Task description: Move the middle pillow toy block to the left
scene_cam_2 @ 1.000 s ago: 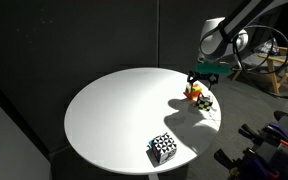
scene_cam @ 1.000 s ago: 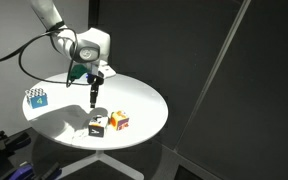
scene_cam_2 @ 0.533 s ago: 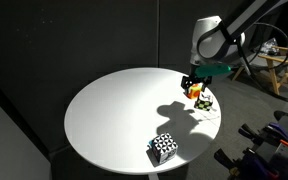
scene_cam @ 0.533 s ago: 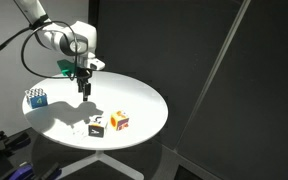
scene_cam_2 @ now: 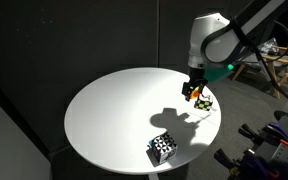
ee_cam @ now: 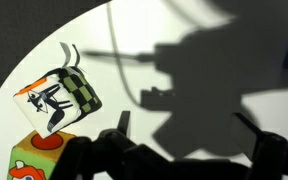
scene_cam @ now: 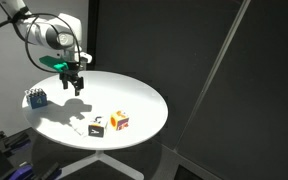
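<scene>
Jaws spread above round white table (scene_cam: 134, 95) (dark walls (scene_cam: 219, 60)).

— Where's the middle block (scene_cam: 97, 126)?
— On the table (scene_cam: 134, 95), near its rim, just beside its neighbour cube (scene_cam: 118, 121).
— And the lone cube (scene_cam: 36, 98)?
— Well apart, at another rim. The gripper (scene_cam: 73, 85) hangs between them.

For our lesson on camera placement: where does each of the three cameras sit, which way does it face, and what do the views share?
Exterior view: above the table edge, looking down; arm and gripper upper left.
Exterior view: across the table from another side; arm upper right.
Wrist view: facing down at the tabletop; open fingers along the bottom.
Shared: middle block and orange cube in all three.
</scene>
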Motion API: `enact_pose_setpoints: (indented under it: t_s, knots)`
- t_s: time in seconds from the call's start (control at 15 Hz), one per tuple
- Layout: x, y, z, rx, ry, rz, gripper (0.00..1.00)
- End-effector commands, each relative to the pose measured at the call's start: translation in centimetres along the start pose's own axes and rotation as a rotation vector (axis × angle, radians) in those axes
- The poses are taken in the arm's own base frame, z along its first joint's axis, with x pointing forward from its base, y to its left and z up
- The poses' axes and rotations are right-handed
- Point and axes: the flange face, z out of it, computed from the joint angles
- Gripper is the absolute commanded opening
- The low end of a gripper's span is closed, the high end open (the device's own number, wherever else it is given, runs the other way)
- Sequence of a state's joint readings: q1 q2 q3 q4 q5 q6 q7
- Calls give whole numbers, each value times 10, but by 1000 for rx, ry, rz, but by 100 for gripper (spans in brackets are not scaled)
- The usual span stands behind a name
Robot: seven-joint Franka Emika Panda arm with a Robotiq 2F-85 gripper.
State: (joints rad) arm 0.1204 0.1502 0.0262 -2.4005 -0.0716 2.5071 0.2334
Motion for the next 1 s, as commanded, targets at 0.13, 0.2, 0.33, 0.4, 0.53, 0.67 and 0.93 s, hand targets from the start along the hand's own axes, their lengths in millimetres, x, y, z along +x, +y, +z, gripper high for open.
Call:
enact_pose_setpoints:
  t_s: [0.13, 0.2, 0.33, 0.4, 0.53, 0.67, 0.93]
  knots:
    - [-31, -8, -38, 44, 20, -78, 100]
    - [-34, -9, -45, 60, 26, -81, 100]
    - [-39, -9, -56, 84, 29, -65, 100]
    - [-27, -12, -42, 63, 26, -60, 100]
    - [-31, -12, -51, 72, 33, -54, 100]
    - [-34, -12, -52, 72, 34, -53, 100]
    - [-34, -11, -51, 71, 32, -54, 100]
